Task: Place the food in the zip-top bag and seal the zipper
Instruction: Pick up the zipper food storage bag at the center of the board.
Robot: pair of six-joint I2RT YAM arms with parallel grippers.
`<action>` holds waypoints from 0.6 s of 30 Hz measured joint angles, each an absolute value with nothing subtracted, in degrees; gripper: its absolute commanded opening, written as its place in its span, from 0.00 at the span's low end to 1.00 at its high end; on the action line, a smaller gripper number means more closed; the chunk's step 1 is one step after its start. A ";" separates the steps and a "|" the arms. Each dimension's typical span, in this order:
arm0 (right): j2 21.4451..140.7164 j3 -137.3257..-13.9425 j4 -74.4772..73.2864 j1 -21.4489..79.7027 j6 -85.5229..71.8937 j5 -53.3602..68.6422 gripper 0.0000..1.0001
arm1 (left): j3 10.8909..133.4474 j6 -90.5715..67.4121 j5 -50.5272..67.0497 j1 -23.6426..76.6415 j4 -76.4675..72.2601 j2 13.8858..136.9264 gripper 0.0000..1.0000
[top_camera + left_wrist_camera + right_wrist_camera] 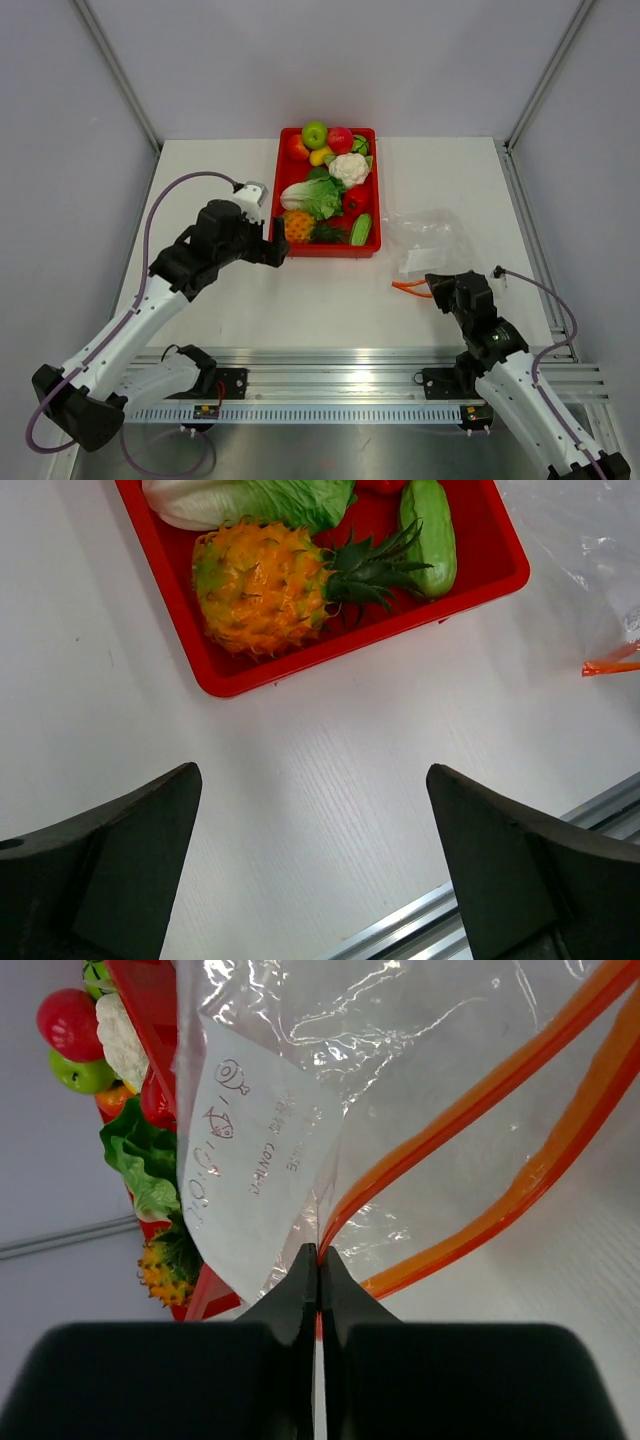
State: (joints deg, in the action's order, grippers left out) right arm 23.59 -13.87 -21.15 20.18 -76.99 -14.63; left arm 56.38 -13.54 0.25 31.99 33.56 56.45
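Note:
The clear zip-top bag [425,238] lies on the table right of the red tray [330,251]. My right gripper [437,285] is shut on one strip of the orange-red zipper [450,1125] at the bag's near edge. The two strips part, so the mouth gapes. In the tray lie the lettuce [312,196], the green cucumber piece [361,229] and a red tomato-like piece [352,203]. My left gripper [280,250] is open and empty over the table, just off the tray's near left corner. Its view shows the lettuce [250,500] and the cucumber [430,535].
The tray also holds an orange pineapple [265,590], a white cauliflower [349,168], a green apple [315,133] and other toy fruit. An aluminium rail [330,355] runs along the table's near edge. Grey walls stand on three sides.

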 measured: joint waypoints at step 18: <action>63.20 -66.67 -46.78 20.23 -51.20 -10.90 0.00 | 71.29 -10.66 5.43 46.92 29.21 69.63 0.90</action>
